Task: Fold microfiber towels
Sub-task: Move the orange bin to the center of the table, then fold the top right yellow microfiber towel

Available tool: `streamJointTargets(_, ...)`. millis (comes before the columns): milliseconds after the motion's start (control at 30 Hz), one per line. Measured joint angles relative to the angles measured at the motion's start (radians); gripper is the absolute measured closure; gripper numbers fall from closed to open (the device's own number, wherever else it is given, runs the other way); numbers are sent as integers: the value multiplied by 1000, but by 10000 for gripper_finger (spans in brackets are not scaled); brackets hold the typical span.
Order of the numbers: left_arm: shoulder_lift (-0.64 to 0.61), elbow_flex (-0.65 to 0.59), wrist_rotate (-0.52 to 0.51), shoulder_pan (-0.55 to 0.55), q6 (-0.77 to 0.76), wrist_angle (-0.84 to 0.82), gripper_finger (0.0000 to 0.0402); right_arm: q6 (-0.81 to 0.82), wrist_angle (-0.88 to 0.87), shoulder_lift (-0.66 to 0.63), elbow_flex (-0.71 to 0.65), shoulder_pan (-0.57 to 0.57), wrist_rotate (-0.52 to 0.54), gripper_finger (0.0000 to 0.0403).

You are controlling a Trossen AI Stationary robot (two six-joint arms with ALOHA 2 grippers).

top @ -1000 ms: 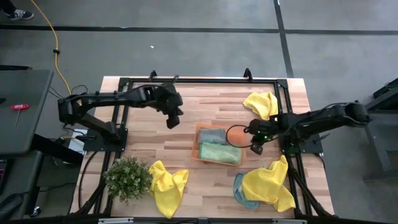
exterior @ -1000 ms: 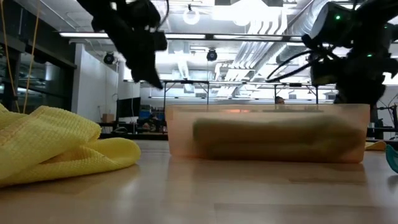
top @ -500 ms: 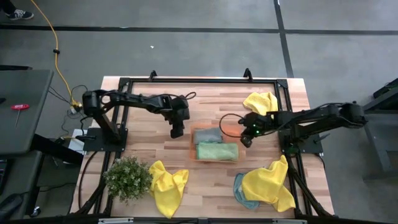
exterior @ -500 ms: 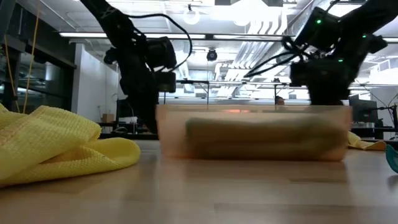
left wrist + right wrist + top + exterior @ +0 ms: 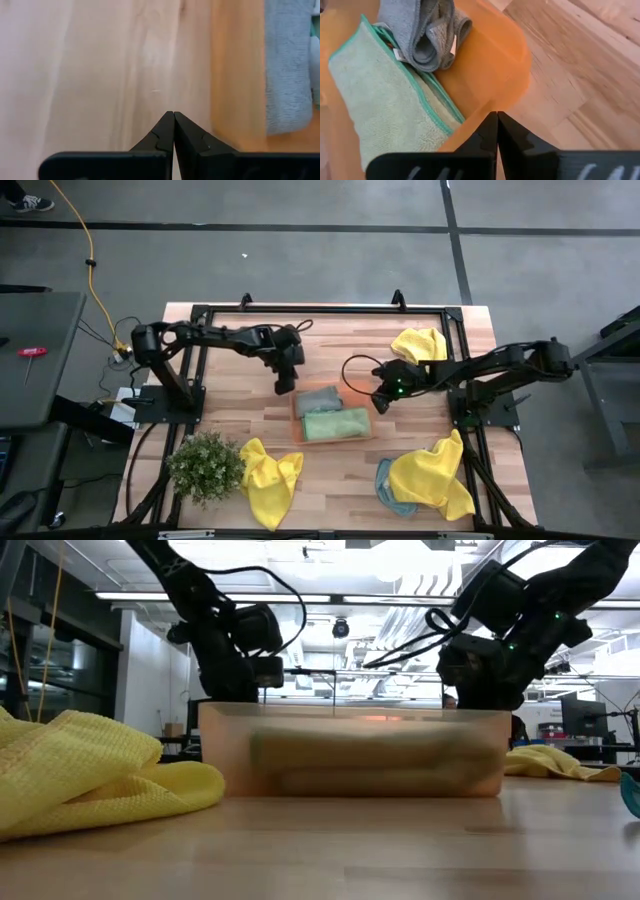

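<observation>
High view | left hand (image 5: 283,387) pinched closed beside tray (image 5: 368,436) | right hand (image 5: 379,402) likewise

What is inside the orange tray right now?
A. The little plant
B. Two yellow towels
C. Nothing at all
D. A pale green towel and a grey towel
D: the high view shows a folded pale green towel and a grey towel lying side by side in the orange tray; the right wrist view shows the same two.

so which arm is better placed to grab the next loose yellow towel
Probably right. The right gripper, shut beside the orange tray, has two yellow towels on its side; the left gripper has one.
</observation>
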Motion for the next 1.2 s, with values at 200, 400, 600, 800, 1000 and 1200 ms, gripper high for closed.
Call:
streamJointTargets(200,-38,27,24,91,-6,6,401,-67,-205,-10,87,-13,24,403)
streamJointTargets(400,-202,96,24,176,-16,49,401,-179,-662,-10,268,-109,258,403)
streamJointTargets(600,-357,101,20,204,-106,113,401,-157,-913,-10,306,-281,289,403)
streamJointTargets(800,-412,101,20,161,-173,115,401,-98,-1047,-10,223,-380,211,399)
streamJointTargets(1000,-412,101,12,110,-178,114,402,-47,-1019,-10,138,-386,133,327)
streamJointTargets(1200,-412,101,-28,77,-180,115,401,-47,-967,-10,101,-386,114,222)
